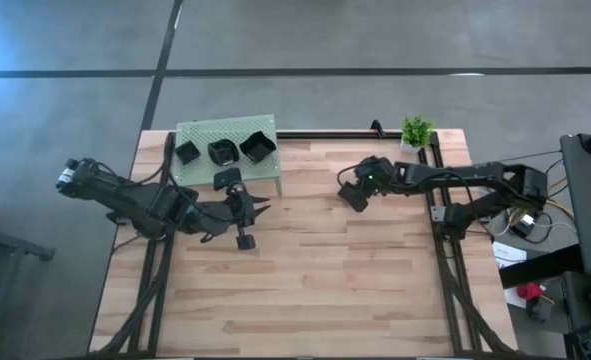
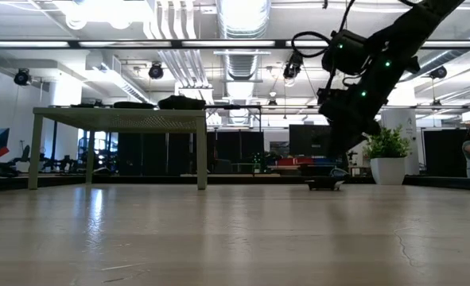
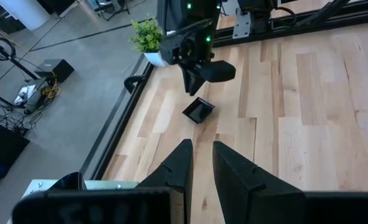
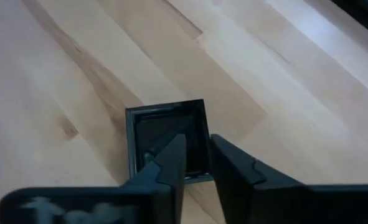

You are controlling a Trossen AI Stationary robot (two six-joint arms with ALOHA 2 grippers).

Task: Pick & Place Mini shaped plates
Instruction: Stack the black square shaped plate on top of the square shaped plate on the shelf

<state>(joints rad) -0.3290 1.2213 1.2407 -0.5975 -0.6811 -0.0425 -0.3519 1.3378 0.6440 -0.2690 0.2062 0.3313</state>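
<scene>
now r end effector [image 4: 196, 163], fingers narrow, above square black plate [image 4: 166, 138] on pale wood table [image 4: 283, 81].

1. Square mini plate [image 4: 166, 144]: a small black dish with raised rim, lying flat and upright on bare wooden table on the right side, near the far edge; it also shows in the left wrist view [image 3: 198, 111] and the low view [image 2: 324, 183].
2. Three mini plates on the green perforated platform at far left: angular [image 1: 187, 152], rounded [image 1: 221, 152], square [image 1: 257, 147], set side by side, apart.
</scene>
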